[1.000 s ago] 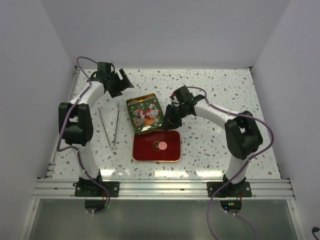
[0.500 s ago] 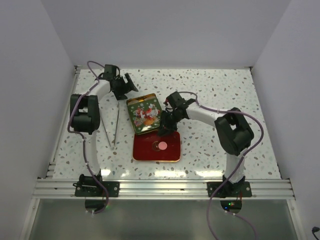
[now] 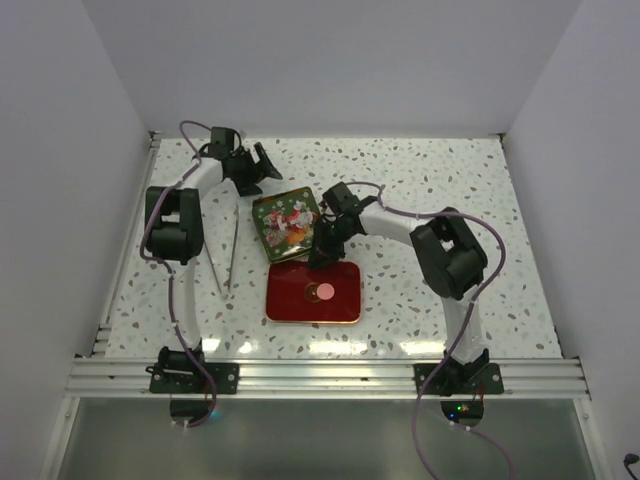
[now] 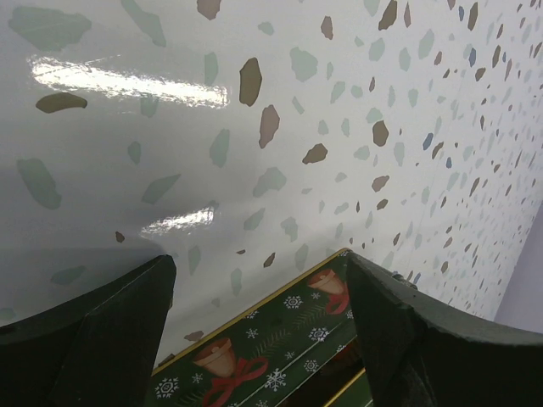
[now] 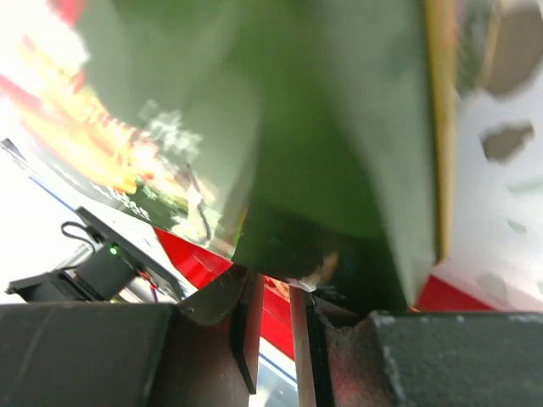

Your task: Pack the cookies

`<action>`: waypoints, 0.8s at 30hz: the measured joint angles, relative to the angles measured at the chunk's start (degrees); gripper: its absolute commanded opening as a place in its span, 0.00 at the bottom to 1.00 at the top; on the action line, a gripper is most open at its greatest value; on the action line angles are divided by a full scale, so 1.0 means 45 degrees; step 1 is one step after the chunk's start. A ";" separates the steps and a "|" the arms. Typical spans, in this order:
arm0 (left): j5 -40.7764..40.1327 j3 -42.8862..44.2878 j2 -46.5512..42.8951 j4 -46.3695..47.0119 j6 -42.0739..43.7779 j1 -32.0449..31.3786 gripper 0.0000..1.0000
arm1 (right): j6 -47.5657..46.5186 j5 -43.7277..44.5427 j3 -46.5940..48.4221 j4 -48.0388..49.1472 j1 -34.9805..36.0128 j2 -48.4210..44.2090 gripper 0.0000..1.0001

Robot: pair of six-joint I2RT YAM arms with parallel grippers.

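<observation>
A pink cookie [image 3: 326, 292] and a dark brown cookie [image 3: 308, 292] lie in the red tin base [image 3: 345, 305] near the table's front. The green Christmas lid [image 3: 285, 220] lies just behind the base, slightly tilted. My right gripper [image 3: 322, 253] is pinched on the lid's near right corner; in the right wrist view its jaws [image 5: 276, 284] stand almost together at the lid's rim [image 5: 339, 170], with the red base [image 5: 204, 263] below. My left gripper [image 3: 257, 172] is open at the lid's far left edge; in the left wrist view it [image 4: 259, 264] straddles the bell-patterned rim [image 4: 280, 339]. No other cookies show.
A pair of metal tongs [image 3: 226, 250] lies on the speckled table left of the lid. White walls close in the table [image 3: 520, 230] on three sides. The aluminium rail [image 3: 320, 378] runs along the near edge.
My right gripper has moved left onto the lid's near corner, and the lid has shifted slightly back and left, off the red base. My left arm has come down toward the lid's far edge.
</observation>
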 measured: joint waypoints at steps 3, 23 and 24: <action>0.0194 -0.0097 0.0000 0.0131 0.0044 0.0000 0.87 | 0.0049 0.0117 0.0544 0.0019 0.0000 0.0204 0.22; 0.1511 -0.2035 -0.0646 0.2171 0.0078 0.0034 0.85 | 0.0544 0.0194 0.3356 -0.0243 0.0107 0.1841 0.21; 0.1506 -0.2186 -0.0719 0.2322 0.0073 0.0039 0.85 | 0.0549 0.0185 0.3419 -0.0345 0.0112 0.1870 0.21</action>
